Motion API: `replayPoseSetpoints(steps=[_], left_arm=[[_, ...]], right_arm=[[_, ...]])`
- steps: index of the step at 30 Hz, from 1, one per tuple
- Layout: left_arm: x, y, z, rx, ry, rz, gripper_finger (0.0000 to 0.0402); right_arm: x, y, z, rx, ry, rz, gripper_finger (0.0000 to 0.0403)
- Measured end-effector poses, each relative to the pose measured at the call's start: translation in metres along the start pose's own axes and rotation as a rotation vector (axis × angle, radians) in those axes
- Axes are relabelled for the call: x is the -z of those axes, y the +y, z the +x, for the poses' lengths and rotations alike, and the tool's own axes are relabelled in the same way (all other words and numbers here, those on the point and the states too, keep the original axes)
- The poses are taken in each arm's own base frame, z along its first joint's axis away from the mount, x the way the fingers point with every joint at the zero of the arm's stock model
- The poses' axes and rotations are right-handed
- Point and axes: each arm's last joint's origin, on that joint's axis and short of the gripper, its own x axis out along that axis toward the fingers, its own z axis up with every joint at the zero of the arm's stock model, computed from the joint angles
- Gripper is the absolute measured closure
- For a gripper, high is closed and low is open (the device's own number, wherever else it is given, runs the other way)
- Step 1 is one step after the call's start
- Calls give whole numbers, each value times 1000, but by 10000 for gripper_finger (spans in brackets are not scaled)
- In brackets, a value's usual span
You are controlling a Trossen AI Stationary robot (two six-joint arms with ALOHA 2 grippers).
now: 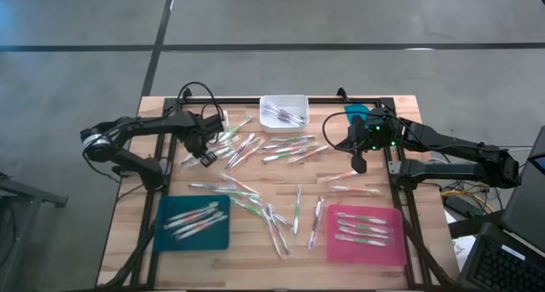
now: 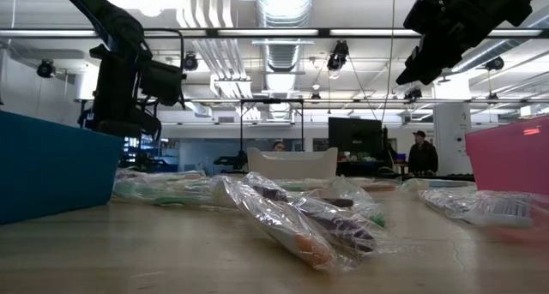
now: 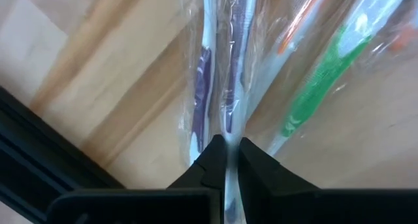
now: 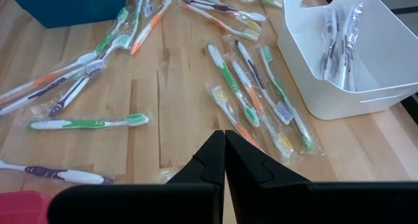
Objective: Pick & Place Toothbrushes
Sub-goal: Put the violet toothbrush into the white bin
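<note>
Pinching a wrapped purple toothbrush (image 3: 204,74) on the table's far left side, the left gripper (image 3: 226,160) needed a straight, slow lift so the slippery wrapper would not slide out. The right gripper (image 4: 225,160) hung shut and empty.

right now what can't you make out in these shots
- Left hand: the purple toothbrush in it runs off the wrist view's edge, so its head is unseen.
- Teal tray: the low view shows only its wall, which hides the contents.
- White bin: too small in the high view to count brushes.
</note>
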Motion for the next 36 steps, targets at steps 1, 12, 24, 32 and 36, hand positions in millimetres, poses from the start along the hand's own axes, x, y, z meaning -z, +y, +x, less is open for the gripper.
replayPoseSetpoints(steps=[1, 12, 24, 32, 36], left_arm=[[-1, 0, -3, 0, -2, 4, 378], [-2, 7, -51, 16, -137, -13, 378], [-5, -3, -106, 320, -698, -41, 375], [-18, -39, -138, 517, -1046, 91, 374], [-25, -66, -147, 591, -1186, 191, 374]], right_arm=[[0, 0, 0, 0, 0, 0, 394], [0, 0, 0, 0, 0, 3, 394], [0, 0, 0, 0, 0, 10, 394], [0, 0, 0, -1, -1, 207, 394], [-1, 0, 0, -3, -11, 196, 394]])
